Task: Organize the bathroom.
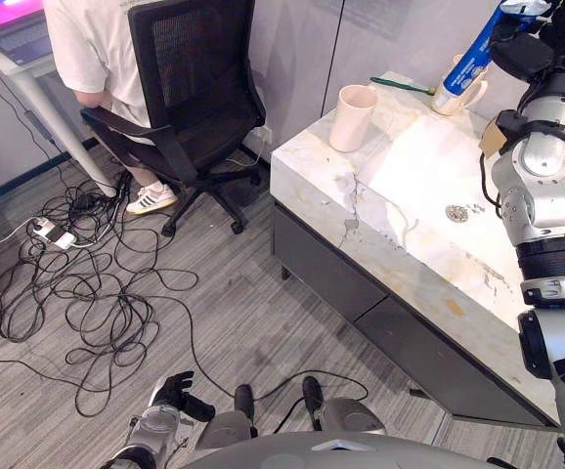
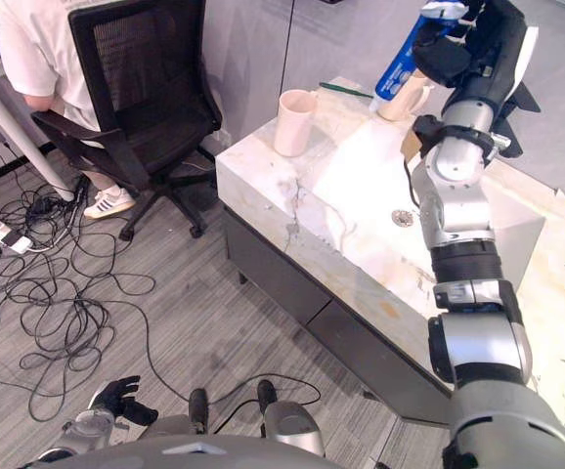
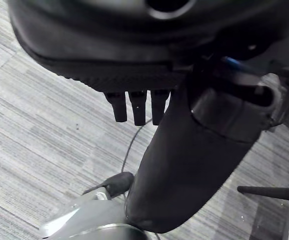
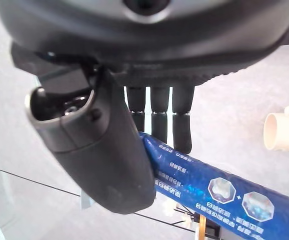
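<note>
My right hand [image 2: 470,41] is raised over the back of the marble counter [image 1: 414,244], shut on a blue and white toothpaste tube [image 1: 470,57]. In the right wrist view the fingers [image 4: 160,120] and thumb curl round the tube [image 4: 209,186]. The tube's lower end hangs just above a cream mug [image 2: 406,98] at the counter's far edge. A second cream mug [image 1: 351,117] stands at the counter's left corner, and a green toothbrush [image 1: 401,86] lies between the two mugs. Down by the floor at the lower left, my left hand [image 1: 175,391] hangs relaxed and holds nothing.
A sunken basin with a drain [image 1: 456,212] takes up the counter's middle. A person sits in a black office chair [image 1: 190,93] to the left of the counter. Tangled cables [image 1: 87,283] and a power strip [image 1: 50,233] lie on the grey floor.
</note>
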